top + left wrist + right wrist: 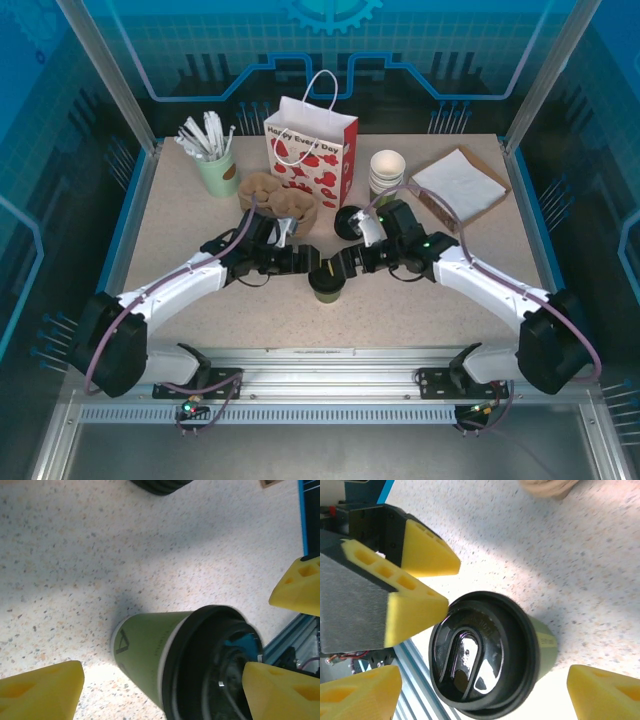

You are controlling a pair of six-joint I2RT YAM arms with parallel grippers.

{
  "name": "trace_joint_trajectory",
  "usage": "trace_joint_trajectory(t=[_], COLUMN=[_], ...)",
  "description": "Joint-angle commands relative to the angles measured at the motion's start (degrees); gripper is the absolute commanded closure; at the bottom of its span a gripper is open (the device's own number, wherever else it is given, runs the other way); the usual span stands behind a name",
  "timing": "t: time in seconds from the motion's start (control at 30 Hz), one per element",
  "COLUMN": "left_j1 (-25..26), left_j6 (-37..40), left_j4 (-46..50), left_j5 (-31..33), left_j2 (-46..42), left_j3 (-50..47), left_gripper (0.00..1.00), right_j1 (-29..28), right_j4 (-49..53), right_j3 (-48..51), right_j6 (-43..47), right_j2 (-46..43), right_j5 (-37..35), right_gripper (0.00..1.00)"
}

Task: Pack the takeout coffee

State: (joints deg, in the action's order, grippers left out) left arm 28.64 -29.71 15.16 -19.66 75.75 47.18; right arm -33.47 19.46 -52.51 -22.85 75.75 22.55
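top external view: a pale speckled table [180, 250], with two white-and-black arms reaching in from the near edge. the takeout coffee [327, 284], an olive-green cup under a black lid, stands upright near the middle of the table, towards the near side. the left gripper [305, 264] and the right gripper [352, 264] meet at it, one on each side. further back are a brown pulp cup carrier [280, 197], a pile of black lids [349, 222], a white gift bag [311, 140] printed with red hearts, a green holder of white sticks [215, 160], a stack of lidless cups [387, 170] and white napkins [458, 180].

left wrist view: the left gripper [162, 675] has its yellow fingers [40, 692] spread wide apart, and the takeout coffee [150, 655] sits between them. one finger is clear of the cup wall. the other lies over the edge of the lid. a yellow finger of the right gripper [299, 586] shows at the right edge.

right wrist view: looking down on the lid of the takeout coffee [485, 655]. the right gripper [485, 675] is spread wide, and both its fingers [605, 692] stand off from the cup. the tip of one left gripper finger [415, 611] touches the lid's rim.
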Motion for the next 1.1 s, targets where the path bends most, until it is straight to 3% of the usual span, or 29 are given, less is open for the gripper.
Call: trace_joint_trajectory(t=[0.0,0.2,0.33,0.53,0.83,0.93,1.07], left_j1=[-0.19,-0.21,-0.17,-0.17,-0.24,-0.32,-1.77], left_j6=[0.67,2.24,4.59,8.52,8.18,8.46,8.80], left_j4=[1.26,1.31,1.20,2.10,0.01,-2.77,-4.32], left_j5=[1.47,10.94,16.10,18.11,17.99,20.12,25.22], left_j2=[-3.45,-9.69,-14.23,-16.55,-11.91,-10.19,-6.53], left_j3=[3.04,2.82,1.72,2.99,6.51,7.03,8.18], left_gripper=[0.13,0.11,0.10,0.08,0.08,0.08,0.09], right_j1=[1.04,0.11,-1.63,-7.00,-7.14,-6.11,-5.58], right_j4=[6.62,14.20,14.77,15.07,19.27,18.92,15.92], right_j3=[-3.52,-7.31,-8.28,-12.72,-20.98,-21.62,-22.86], right_j6=[3.24,7.39,9.85,15.08,16.31,17.38,17.79], right_j2=[-3.96,-6.91,-8.32,-4.72,1.47,0.22,0.65], right_j5=[-5.40,-18.82,-23.00,-27.36,-37.66,-37.36,-29.26], right_gripper=[0.12,0.13,0.12,0.11,0.11,0.11,0.11])
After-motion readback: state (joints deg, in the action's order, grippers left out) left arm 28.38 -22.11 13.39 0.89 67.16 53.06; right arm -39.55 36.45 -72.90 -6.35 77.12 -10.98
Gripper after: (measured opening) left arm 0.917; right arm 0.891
